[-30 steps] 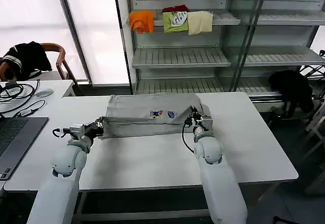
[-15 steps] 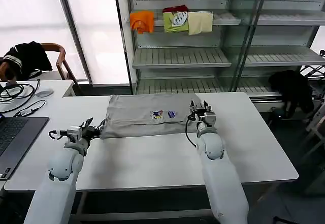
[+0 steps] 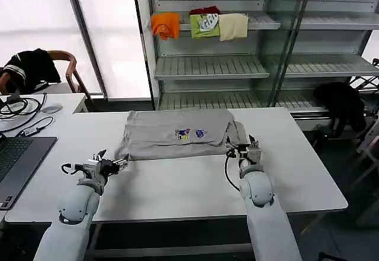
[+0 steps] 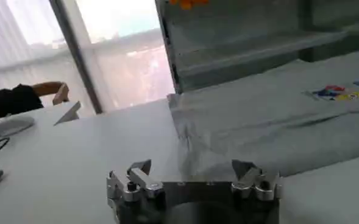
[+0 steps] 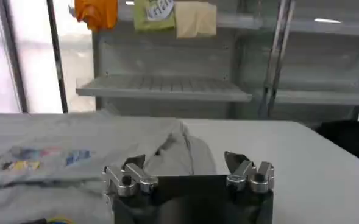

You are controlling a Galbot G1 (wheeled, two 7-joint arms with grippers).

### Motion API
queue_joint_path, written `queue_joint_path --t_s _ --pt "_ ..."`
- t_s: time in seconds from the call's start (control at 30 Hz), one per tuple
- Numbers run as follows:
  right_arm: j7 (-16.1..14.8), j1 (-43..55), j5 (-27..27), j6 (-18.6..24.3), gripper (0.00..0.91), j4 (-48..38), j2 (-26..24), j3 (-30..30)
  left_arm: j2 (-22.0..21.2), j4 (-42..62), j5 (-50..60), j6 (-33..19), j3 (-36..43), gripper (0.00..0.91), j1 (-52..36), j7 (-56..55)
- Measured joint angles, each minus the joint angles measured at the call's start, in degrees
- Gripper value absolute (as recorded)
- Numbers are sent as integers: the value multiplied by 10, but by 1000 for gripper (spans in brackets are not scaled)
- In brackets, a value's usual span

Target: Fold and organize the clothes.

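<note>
the left gripper is held low over the desk near the shirt's left near corner, jaws open and empty. the right gripper is seen off its right near corner, jaws spread, holding nothing. the grey shirt lies folded farther back, centred on the desk.

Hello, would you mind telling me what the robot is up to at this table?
It is folding a light grey shirt, which lies partly folded on the white table with its chest print facing up. Both grippers are open and empty: the left gripper sits just off the shirt's near left corner, the right gripper beside its bunched right sleeve. Neither holds any fabric. Folded orange, green and cream garments sit on the shelf behind.
</note>
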Motion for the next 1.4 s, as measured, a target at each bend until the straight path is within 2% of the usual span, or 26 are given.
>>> queue_joint_path --t_s 0.03,0.07,0.1,0.17,0.83,1.4 --pt "0 -2 0 -1 121 0 0 1 0 0 1 0 0 625 1 0" --pt "0 -4 -1 -1 60 1 0 2 -1 0 1 0 0 494 2 0" --pt "0 -5 -1 -2 0 1 -1 2 -1 0 2 0 0 121 3 0" --pt "2 -6 -2 -2 0 1 -1 2 -2 1 3 0 -1 30 5 0" --pt "5 -18 -4 -11 0 2 4 -6 -4 9 9 0 0 0 9 11" --pt "2 -82 14 -24 0 94 -7 -17 -1 -2 15 -22 -2 0 20 6"
